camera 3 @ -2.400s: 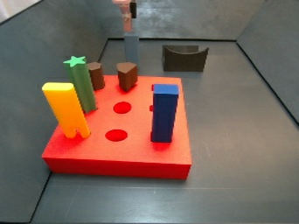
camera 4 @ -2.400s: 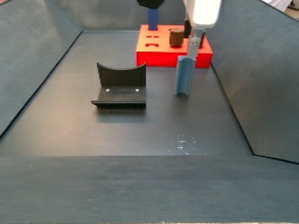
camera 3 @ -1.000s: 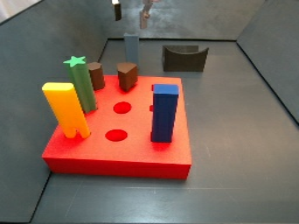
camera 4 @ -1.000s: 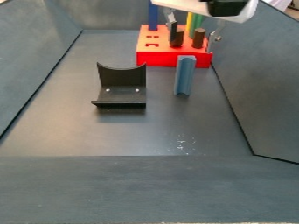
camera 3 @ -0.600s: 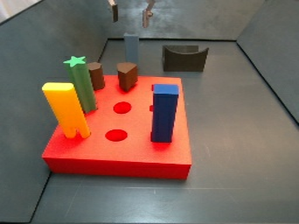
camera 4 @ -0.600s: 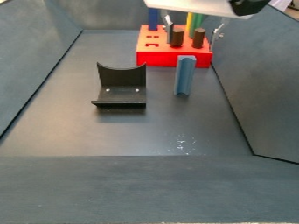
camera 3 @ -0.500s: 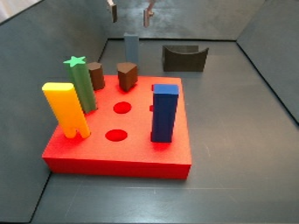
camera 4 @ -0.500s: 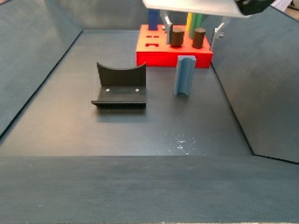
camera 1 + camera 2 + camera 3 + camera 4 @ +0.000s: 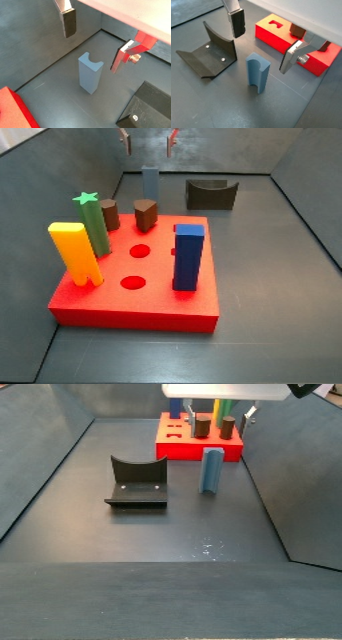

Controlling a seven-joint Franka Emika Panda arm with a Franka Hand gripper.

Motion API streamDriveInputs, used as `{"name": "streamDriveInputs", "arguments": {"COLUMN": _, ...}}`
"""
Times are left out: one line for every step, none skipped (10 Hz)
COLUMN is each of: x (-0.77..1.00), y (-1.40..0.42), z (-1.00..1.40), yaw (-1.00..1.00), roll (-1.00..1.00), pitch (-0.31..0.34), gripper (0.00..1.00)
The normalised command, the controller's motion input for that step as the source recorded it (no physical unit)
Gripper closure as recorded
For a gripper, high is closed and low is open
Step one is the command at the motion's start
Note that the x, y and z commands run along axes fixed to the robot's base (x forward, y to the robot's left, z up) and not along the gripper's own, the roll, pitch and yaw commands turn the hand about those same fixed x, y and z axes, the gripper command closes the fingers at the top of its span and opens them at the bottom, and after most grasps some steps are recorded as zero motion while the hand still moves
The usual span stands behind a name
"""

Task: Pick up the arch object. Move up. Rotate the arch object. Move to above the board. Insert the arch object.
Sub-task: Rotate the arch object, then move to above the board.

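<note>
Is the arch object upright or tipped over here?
Upright. The arch object stands on end on the floor, notch on top, beside the fixture. The open end effector hangs above it, touching nothing.

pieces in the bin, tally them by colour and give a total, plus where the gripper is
yellow post: 1
green star post: 1
brown posts: 2
dark blue post: 1
grey-blue arch object: 1
red board: 1
dark fixture: 1
total: 8
The gripper hangs open above the arch object.
</note>
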Motion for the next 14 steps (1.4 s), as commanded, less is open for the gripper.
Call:
{"name": "streamDriveInputs", "arguments": {"x": 0.00, "y": 0.00, "z": -1.00, "yaw": 0.20, "roll": -0.02, "pitch": 0.028, "gripper": 0.00}}
{"name": "streamDriveInputs", "arguments": {"x": 0.01, "y": 0.00, "z": -1.00, "yaw": 0.12, "roll": -0.01, "pitch": 0.016, "gripper": 0.00}}
{"name": "streamDriveInputs", "arguments": {"x": 0.03, "y": 0.00, "z": -1.00, "yaw": 0.08, "roll": -0.01, "pitch": -0.016, "gripper": 0.00}}
{"name": "streamDriveInputs", "arguments": {"x": 0.03, "y": 0.00, "z": -0.98, "yaw": 0.07, "roll": -0.01, "pitch": -0.024, "gripper": 0.00}}
{"name": "streamDriveInputs", "arguments": {"x": 0.03, "y": 0.00, "z": -0.83, "yaw": 0.06, "roll": -0.01, "pitch": -0.029, "gripper": 0.00}}
{"name": "streamDriveInputs", "arguments": {"x": 0.03, "y": 0.00, "z": -0.68, "yaw": 0.05, "roll": -0.01, "pitch": -0.033, "gripper": 0.00}}
{"name": "streamDriveInputs", "arguments": {"x": 0.03, "y": 0.00, "z": -0.53, "yaw": 0.05, "roll": -0.01, "pitch": -0.031, "gripper": 0.00}}
{"name": "streamDriveInputs", "arguments": {"x": 0.04, "y": 0.00, "z": -0.33, "yaw": 0.05, "roll": -0.01, "pitch": -0.030, "gripper": 0.00}}
{"name": "streamDriveInputs", "arguments": {"x": 0.04, "y": 0.00, "z": -0.19, "yaw": 0.05, "roll": -0.01, "pitch": -0.027, "gripper": 0.00}}
{"name": "streamDriveInputs", "arguments": {"x": 0.00, "y": 0.00, "z": 0.00, "yaw": 0.05, "roll": -0.01, "pitch": -0.021, "gripper": 1.00}}
{"name": "streamDriveInputs", "arguments": {"x": -0.02, "y": 0.14, "z": 1.00, "yaw": -0.18, "roll": 0.15, "pitch": 0.231, "gripper": 1.00}}
{"name": "streamDriveInputs", "arguments": {"x": -0.02, "y": 0.14, "z": 1.00, "yaw": -0.18, "roll": 0.15, "pitch": 0.237, "gripper": 1.00}}
{"name": "streamDriveInputs", "arguments": {"x": -0.02, "y": 0.13, "z": 1.00, "yaw": -0.15, "roll": 0.14, "pitch": 0.215, "gripper": 1.00}}
{"name": "streamDriveInputs", "arguments": {"x": -0.02, "y": 0.13, "z": 1.00, "yaw": -0.11, "roll": 0.14, "pitch": 0.185, "gripper": 1.00}}
